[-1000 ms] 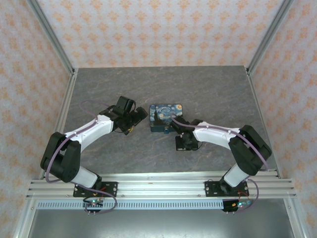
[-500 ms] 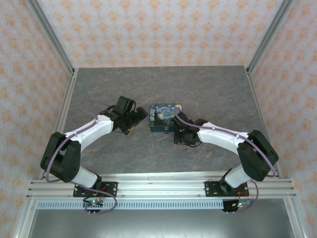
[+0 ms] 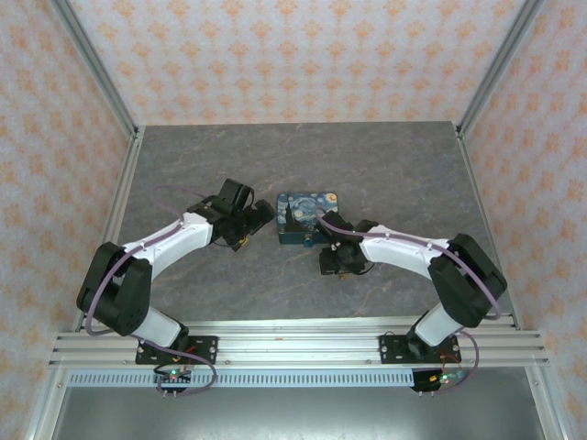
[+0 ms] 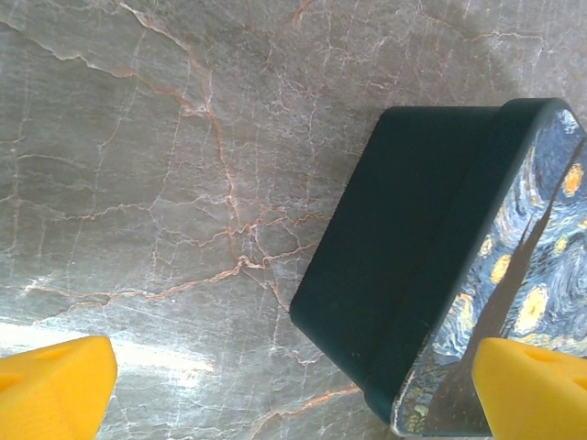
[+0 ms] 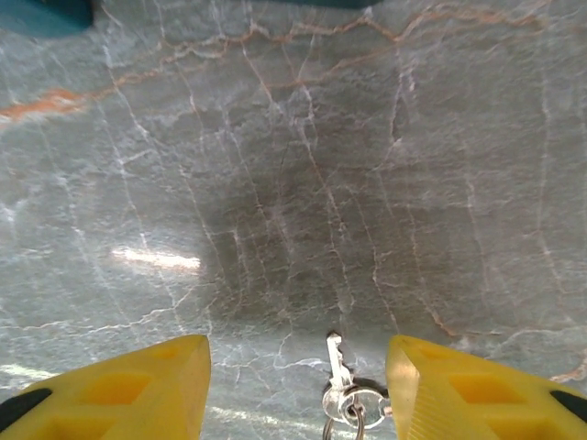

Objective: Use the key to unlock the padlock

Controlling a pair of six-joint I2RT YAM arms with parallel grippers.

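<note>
The key (image 5: 337, 371) was pictured lying on the bench (image 5: 275, 183) inside the spread, empty right hand (image 5: 295, 357); pickup was judged pending, a closing grasp needed.

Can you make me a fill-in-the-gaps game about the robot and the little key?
1. The key lies flat on the ____.
2. The right gripper has fingers coloured ____.
3. The left gripper sits beside a starry box, and its jaws are wide ____.
Missing words: table; yellow; open.
</note>
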